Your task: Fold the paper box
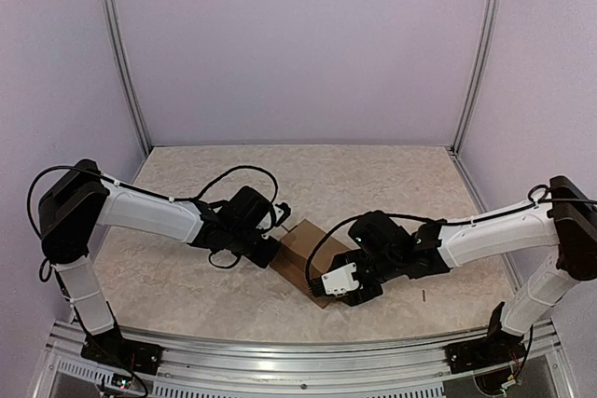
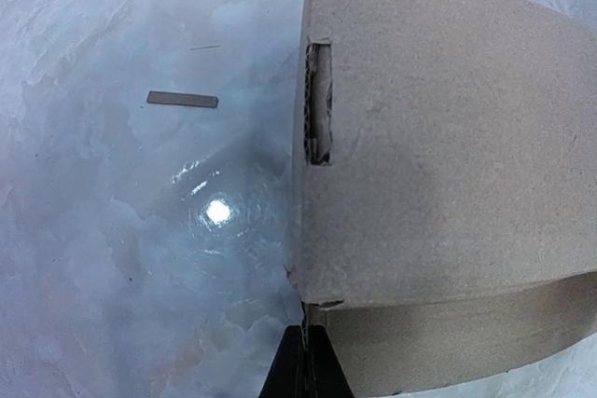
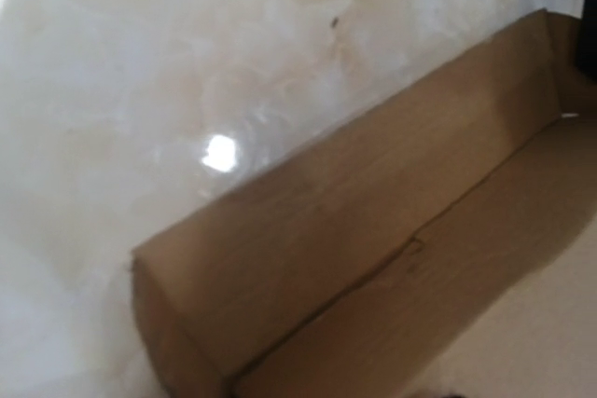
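The paper box [image 1: 300, 247] is plain brown cardboard, partly folded, lying on the table between the two arms. My left gripper [image 1: 269, 251] is at its left edge. In the left wrist view my left gripper [image 2: 308, 368] has its fingers pressed together on a thin edge of the box [image 2: 438, 184], below a cut slot [image 2: 319, 104]. My right gripper [image 1: 359, 275] hangs over the box's right end, its fingers hidden. The right wrist view shows two long box panels [image 3: 373, 258] meeting at a crease, with no fingers visible.
A small loose cardboard strip [image 2: 182, 99] lies on the marbled table [image 1: 187, 277] left of the box. A tiny dark speck [image 1: 424, 295] lies right of the right gripper. Lilac walls with metal posts enclose the table on three sides.
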{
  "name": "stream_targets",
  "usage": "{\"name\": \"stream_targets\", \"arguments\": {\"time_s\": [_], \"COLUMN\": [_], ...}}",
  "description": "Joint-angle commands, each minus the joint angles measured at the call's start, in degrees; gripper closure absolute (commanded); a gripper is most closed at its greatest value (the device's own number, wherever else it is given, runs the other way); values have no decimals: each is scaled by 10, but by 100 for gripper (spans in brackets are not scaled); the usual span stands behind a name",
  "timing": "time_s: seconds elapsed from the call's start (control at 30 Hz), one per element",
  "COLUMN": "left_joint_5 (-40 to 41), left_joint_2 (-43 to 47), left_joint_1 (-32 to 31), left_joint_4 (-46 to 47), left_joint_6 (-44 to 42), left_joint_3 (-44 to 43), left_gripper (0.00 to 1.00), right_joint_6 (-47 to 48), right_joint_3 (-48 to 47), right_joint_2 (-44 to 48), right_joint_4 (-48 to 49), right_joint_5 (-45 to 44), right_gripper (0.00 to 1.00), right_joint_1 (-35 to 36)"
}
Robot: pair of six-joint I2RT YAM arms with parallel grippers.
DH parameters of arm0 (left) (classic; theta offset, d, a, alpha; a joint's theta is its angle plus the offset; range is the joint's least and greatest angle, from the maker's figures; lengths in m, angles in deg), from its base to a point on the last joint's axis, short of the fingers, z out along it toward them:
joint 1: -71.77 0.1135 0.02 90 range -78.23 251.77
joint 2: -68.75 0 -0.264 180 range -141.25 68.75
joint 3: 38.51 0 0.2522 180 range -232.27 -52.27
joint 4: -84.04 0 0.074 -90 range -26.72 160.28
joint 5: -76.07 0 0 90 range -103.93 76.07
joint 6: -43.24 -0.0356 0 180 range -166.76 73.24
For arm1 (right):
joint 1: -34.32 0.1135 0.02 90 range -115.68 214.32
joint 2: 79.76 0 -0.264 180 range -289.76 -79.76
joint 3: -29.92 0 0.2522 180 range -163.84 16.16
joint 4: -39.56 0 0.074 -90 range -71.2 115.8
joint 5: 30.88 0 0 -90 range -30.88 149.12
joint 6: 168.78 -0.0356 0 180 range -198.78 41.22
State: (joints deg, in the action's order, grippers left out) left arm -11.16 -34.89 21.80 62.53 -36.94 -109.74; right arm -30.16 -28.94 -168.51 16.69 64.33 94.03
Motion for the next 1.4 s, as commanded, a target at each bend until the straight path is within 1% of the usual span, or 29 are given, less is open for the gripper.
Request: {"name": "stream_targets", "arguments": {"time_s": [0.0, 0.2, 0.4, 0.9, 0.97, 1.37], "left_joint_5": [-8, -11, -15, -24, -39, -51], "left_joint_2": [-8, -10, -12, -39, -43, -58], "left_joint_1": [-6, -3, 2, 13, 14, 22], "left_joint_4": [-38, -42, -46, -91, -96, -123], "left_joint_6": [-2, -12, -22, -47, -50, -59], "left_joint_3": [-7, -13, -18, -71, -76, -105], "left_gripper": [100, 100, 100, 100, 100, 100], "right_joint_6": [-12, -7, 1, 27, 27, 32], "right_joint_3": [12, 15, 17, 27, 27, 25], "right_joint_2": [-23, -39, -46, -54, -55, -68], "right_joint_4": [8, 12, 9, -5, -7, -15], "right_joint_5": [-30, -42, -41, -15, -14, -7], "right_gripper": [38, 44, 48, 48, 48, 51], "right_joint_1": [6, 6, 6, 6, 6, 6]}}
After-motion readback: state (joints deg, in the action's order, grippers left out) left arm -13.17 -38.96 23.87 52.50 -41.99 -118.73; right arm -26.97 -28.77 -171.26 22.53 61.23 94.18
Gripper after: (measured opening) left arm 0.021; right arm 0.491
